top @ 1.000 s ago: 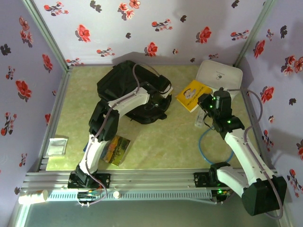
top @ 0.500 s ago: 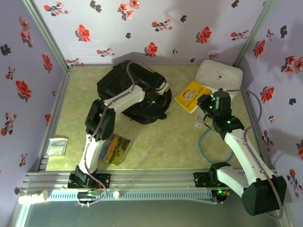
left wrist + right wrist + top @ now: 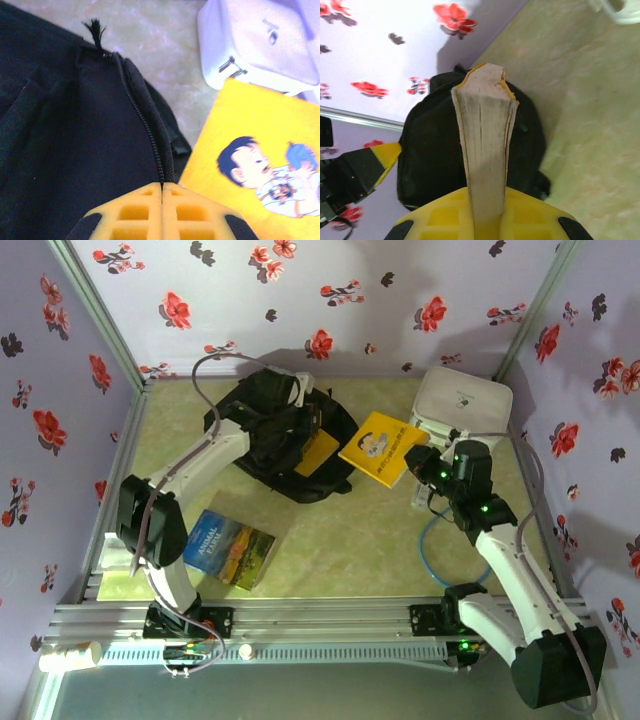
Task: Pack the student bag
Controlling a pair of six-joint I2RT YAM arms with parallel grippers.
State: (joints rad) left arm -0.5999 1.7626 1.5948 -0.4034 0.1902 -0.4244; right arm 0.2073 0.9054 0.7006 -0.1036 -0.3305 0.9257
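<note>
The black student bag point(image 3: 262, 435) lies at the back left of the table. My left gripper point(image 3: 316, 418) is over its right edge, shut on the bag's zipper seam point(image 3: 150, 135); in the left wrist view the yellow jaws meet at that seam. My right gripper point(image 3: 420, 466) is shut on a yellow picture book point(image 3: 382, 445), held above the table just right of the bag. The right wrist view shows the book point(image 3: 485, 145) edge-on, with the bag point(image 3: 430, 155) behind it.
A white zip case point(image 3: 463, 400) sits at the back right, close behind the book. A colourful paperback point(image 3: 230, 548) lies front left. A blue cable point(image 3: 438, 550) loops beside the right arm. A white packet point(image 3: 120, 548) rests on the table's front left corner.
My right gripper has carried the yellow book slightly left toward the bag. The left arm's elbow has swung out left, uncovering the paperback, with its gripper now on the bag's right edge.
</note>
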